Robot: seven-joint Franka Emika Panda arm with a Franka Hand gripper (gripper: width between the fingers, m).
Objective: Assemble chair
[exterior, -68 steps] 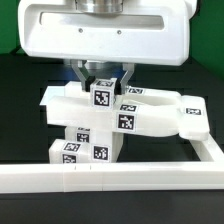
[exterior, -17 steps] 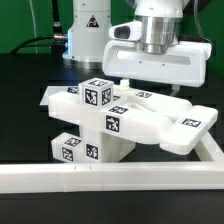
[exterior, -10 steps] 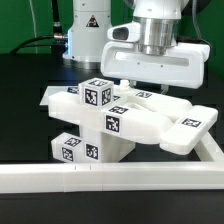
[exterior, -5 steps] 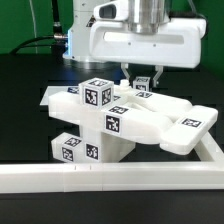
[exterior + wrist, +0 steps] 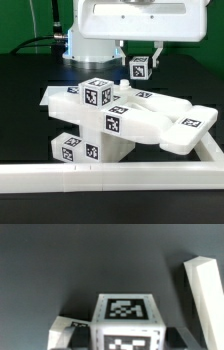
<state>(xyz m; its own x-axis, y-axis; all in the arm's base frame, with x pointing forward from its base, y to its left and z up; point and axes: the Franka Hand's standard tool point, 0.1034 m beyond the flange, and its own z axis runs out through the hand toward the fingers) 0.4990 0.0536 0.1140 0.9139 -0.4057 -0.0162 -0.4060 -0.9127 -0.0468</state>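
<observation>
Chair (image 5: 120, 118) is partly built at table centre. Gripper (image 5: 139, 62) is closed on 1 tagged white cube (image 5: 138, 69), held behind the stack at 12 o'clock; seating it remains.

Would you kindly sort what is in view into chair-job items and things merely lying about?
Job in hand:
- small tagged white piece, held in the pincer
- stacked white chair parts

Just lying about:
- long white rail
- black table
</observation>
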